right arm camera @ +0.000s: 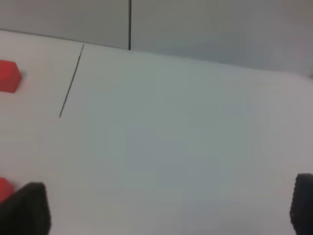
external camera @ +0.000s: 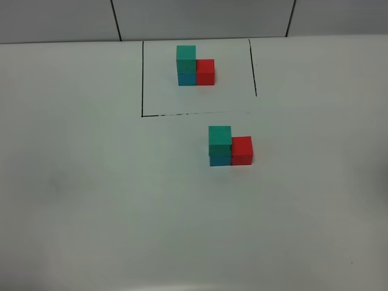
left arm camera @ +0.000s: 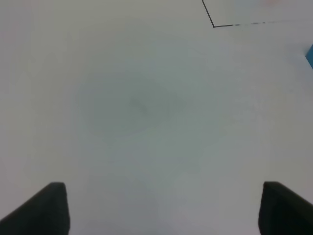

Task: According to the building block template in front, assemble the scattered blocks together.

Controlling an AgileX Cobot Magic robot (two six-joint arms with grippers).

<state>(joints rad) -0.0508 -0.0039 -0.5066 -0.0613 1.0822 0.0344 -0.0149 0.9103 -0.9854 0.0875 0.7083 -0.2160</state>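
The broad, plain white counter [external camera: 79,200] fills nearly all of the high view, meeting a pale panelled wall [external camera: 200,18] at the back. Drawn on it is a thin black-lined frame [external camera: 142,79], open toward the wall, and inside that frame stands the building block template [external camera: 195,65]: a teal-green cube on a blue cube, with a red cube touching alongside on the right. Just in front of the frame, slightly right of centre, the scattered blocks [external camera: 230,146] stand joined in the same pattern: the teal-green matte cube [external camera: 219,140] sits on the blue cube [external camera: 219,160], and the red cube [external camera: 241,150] touches them on the right. Neither arm appears in the high view. In the left wrist view the left gripper [left arm camera: 164,210] has its dark fingers [left arm camera: 46,210] spread wide over bare counter, holding nothing. The right gripper [right arm camera: 166,210] likewise shows its black fingers [right arm camera: 27,210] fully apart and empty.
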